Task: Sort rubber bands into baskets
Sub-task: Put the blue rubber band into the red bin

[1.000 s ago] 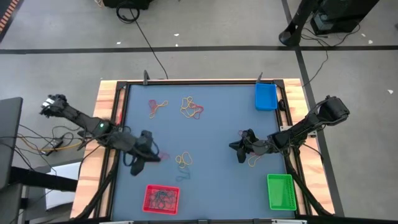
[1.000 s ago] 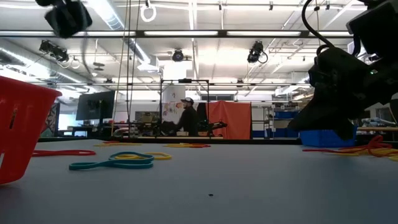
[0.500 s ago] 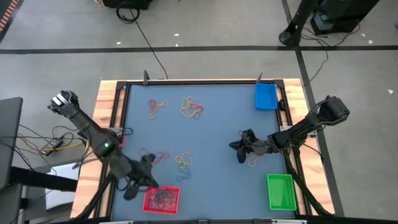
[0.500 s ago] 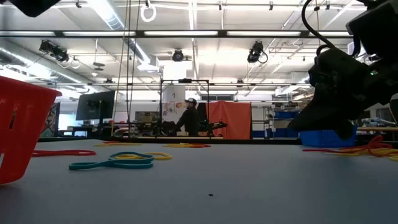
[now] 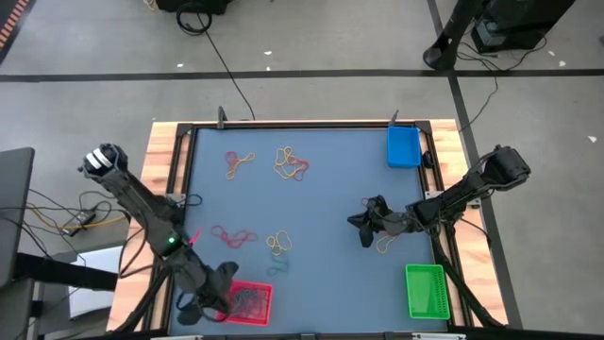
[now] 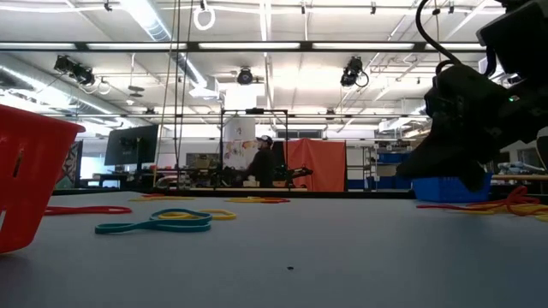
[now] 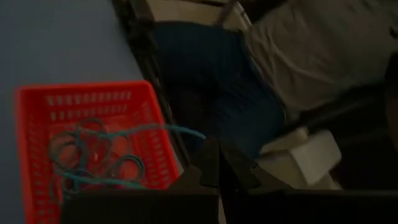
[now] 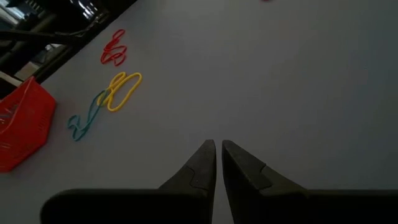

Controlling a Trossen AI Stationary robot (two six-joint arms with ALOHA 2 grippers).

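The red basket (image 5: 253, 300) stands at the table's near left edge with a tangle of teal rubber bands (image 7: 93, 158) inside. My left gripper (image 5: 225, 289) hangs shut over the basket's left rim, and a thin teal strand (image 7: 180, 129) runs from its fingertips into the basket. Loose rubber bands lie on the blue table: red ones (image 5: 233, 236), yellow and teal ones (image 5: 278, 246), and two clusters farther back (image 5: 291, 162). My right gripper (image 5: 363, 227) hovers shut at mid right, and nothing shows between its fingers (image 8: 214, 155). Under its arm lies a yellow band (image 5: 385, 246). My left gripper pinches the end of a teal rubber band (image 7: 200, 133) at its fingertips (image 7: 210, 149). It comes slanting down from the table's left side. The band stretches in a shallow arc over the basket's rim (image 7: 155, 118), and its other end lies among the bands inside.
The blue basket (image 5: 403, 146) stands at the far right and the green basket (image 5: 425, 289) at the near right. A raised black frame (image 5: 162, 179) borders the table. A person (image 6: 261, 162) moves in the room far behind.
My left gripper has swung from the middle left of the table toward the near edge, sinking and tipping down, and now stands at the red basket's left rim. The red bands it passed lie where they were. My right arm has kept still.
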